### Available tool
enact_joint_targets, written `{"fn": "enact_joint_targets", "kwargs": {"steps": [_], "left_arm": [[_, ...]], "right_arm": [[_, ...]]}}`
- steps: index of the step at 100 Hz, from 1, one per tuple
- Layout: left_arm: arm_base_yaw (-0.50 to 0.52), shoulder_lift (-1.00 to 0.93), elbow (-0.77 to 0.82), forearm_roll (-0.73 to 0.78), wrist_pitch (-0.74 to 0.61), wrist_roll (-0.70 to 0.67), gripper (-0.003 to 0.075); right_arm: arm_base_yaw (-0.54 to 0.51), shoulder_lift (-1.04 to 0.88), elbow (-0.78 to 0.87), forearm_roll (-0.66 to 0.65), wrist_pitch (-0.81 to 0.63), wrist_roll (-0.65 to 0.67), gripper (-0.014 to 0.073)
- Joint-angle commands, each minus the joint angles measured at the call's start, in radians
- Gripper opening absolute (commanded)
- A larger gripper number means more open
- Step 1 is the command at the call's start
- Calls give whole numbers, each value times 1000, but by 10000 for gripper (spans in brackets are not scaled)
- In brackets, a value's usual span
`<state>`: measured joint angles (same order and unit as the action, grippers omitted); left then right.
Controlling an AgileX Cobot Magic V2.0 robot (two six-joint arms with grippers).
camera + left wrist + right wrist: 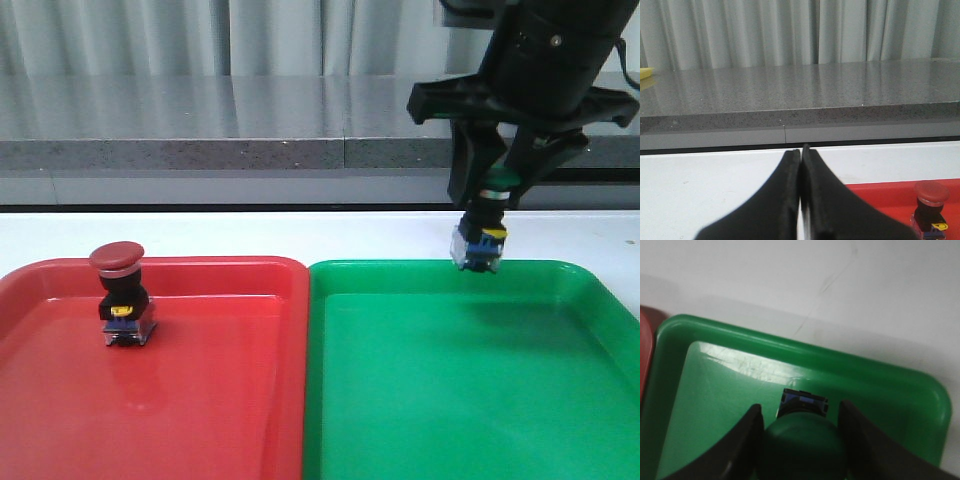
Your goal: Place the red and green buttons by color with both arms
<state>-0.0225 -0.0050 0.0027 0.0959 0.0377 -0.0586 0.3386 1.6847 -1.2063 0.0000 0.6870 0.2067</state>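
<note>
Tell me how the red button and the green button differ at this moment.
The red button stands free and upright inside the red tray; the green button hangs in the right tool over the green tray. Their caps differ in color. Both have black bodies and yellow-blue bases.

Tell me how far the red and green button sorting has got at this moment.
Done: the red button stands upright in the red tray, and the left gripper is shut and empty, off the tray. In hand: the right gripper holds the green button by its cap above the far edge of the green tray. Left: lower it into the tray and release.
</note>
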Motion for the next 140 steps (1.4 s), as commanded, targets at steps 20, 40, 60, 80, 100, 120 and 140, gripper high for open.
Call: {"fn": "enact_joint_targets", "kwargs": {"steps": [20,40,60,80,100,120,140], "left_arm": [[2,-30,41,-1,-82,-4,-19],[2,-30,41,-1,-82,-4,-20],[2,-30,41,-1,-82,-4,-19],[2,-30,41,-1,-82,-4,-20],[2,-30,41,-1,-82,-4,-20],[2,-30,41,-1,-82,-4,-20],[2,-30,41,-1,-82,-4,-19]], "right_arm": [[33,-58,120,-7,-162,62,248],[33,-54,171,-6,-201,66,248],[33,-54,175,0,-201,66,345],[33,-54,175,23,-199,66,587],[33,-69,173,22,-218,66,615],[33,-189,170,-26,-262,66,615],[33,-362,176,-145,-269,66,615]]}}
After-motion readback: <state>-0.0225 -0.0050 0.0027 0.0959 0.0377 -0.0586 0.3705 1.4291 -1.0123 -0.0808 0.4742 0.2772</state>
